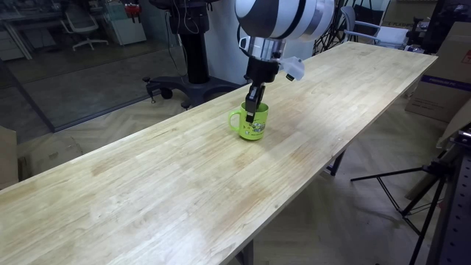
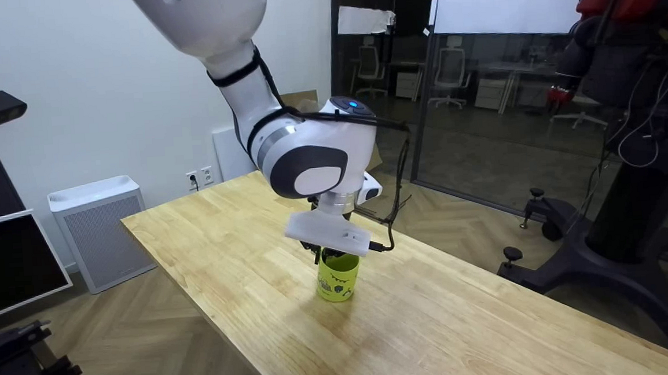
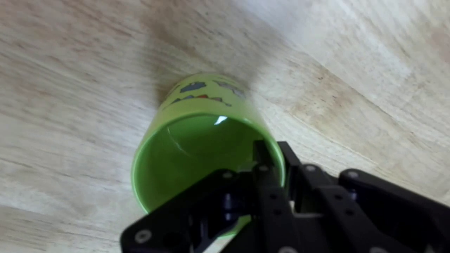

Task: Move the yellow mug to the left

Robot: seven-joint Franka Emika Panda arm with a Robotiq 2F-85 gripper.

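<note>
1. Bench (image 1: 165,191). Pale planked wood, long, with straight edges. In both exterior views bare wood runs lengthwise toward the foreground and toward the far end.

2. Wheeled stand (image 1: 197,59). Black column on a spread base, standing beyond one long edge and near it.

3. Arm (image 2: 308,148). White with dark panels, reaching in over the bench, wrist directed downward. Carries a white attachment (image 2: 328,233) at the wrist.

4. Tripod (image 1: 439,168). Black, partly cut off by the frame, standing past the opposite long edge, apart from it.

5. Cardboard box (image 1: 438,99). Purple band, on the tripod's side, toward the far end.

6. Yellow mug (image 1: 254,130). Lime, glossy, printed with small figures. Lies about midway across the bench's width, well apart from both long edges, with bare wood all round it. Mouth up, roughly upright; handle (image 1: 230,119) toward the stand-side edge. Whether the base touches the wood cannot be told.

7. Fingers (image 3: 289,154). Black, clenched on the mug's wall at the rim: one inside the mouth, one outside. In the wrist view the opposite inner wall stands well apart from the inside one.
</note>
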